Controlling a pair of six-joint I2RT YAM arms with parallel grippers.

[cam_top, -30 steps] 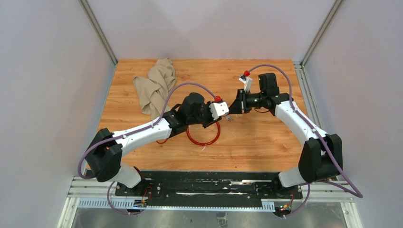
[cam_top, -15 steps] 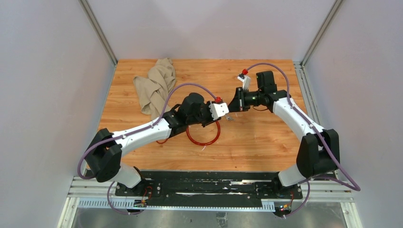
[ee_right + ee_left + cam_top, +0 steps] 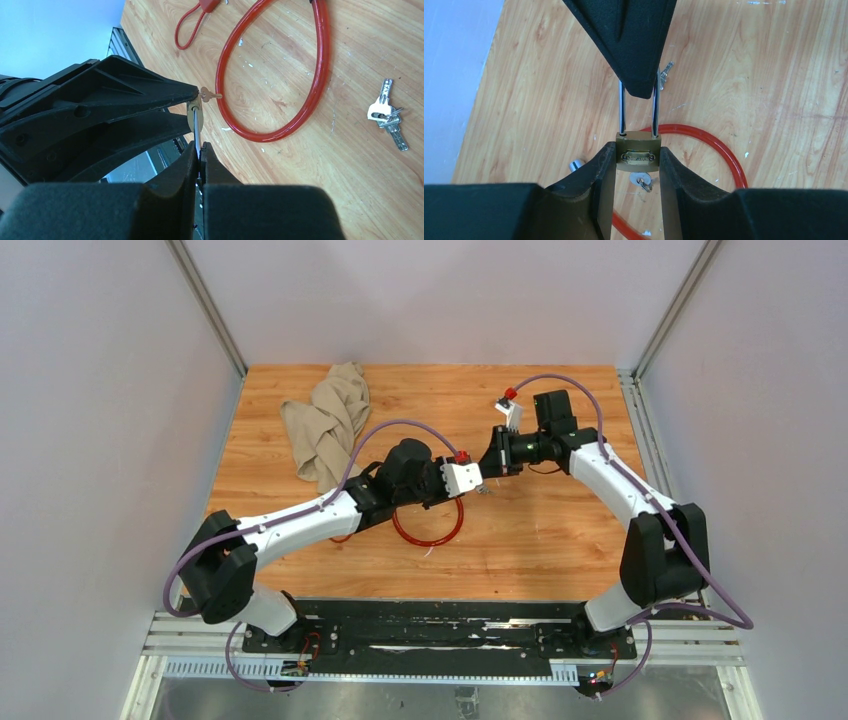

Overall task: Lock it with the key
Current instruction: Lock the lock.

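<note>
- the key (image 3: 385, 111) is lying flat on the bare wood of the desk (image 3: 560, 540). i'm seeing it as a small silver bunch on a ring, and nothing is touching it.
- in the top view the key (image 3: 487, 490) is sitting just outside the right edge of the red cable loop (image 3: 428, 538), below the spot where the two arms are meeting.
- in the left wrist view only a bit of it (image 3: 666, 74) is peeking out from behind the right arm's black finger.
- the left jaws are standing narrow and gripping the brass padlock (image 3: 639, 154) by the sides of its body, holding it above the desk.
- a small yellowish key (image 3: 210, 94) is sticking out of the padlock's underside.
- the right jaws are pinching nearly shut on the top of the shackle (image 3: 655, 112), whose two steel legs are rising from the padlock body.
- the red cable loop (image 3: 280, 131) is lying on the desk under the padlock.
- a short thin red loop (image 3: 186, 31) is resting near it, on the left arm's side.
- a beige cloth (image 3: 325, 425) is lying crumpled at the far left of the desk, well apart from all this.
</note>
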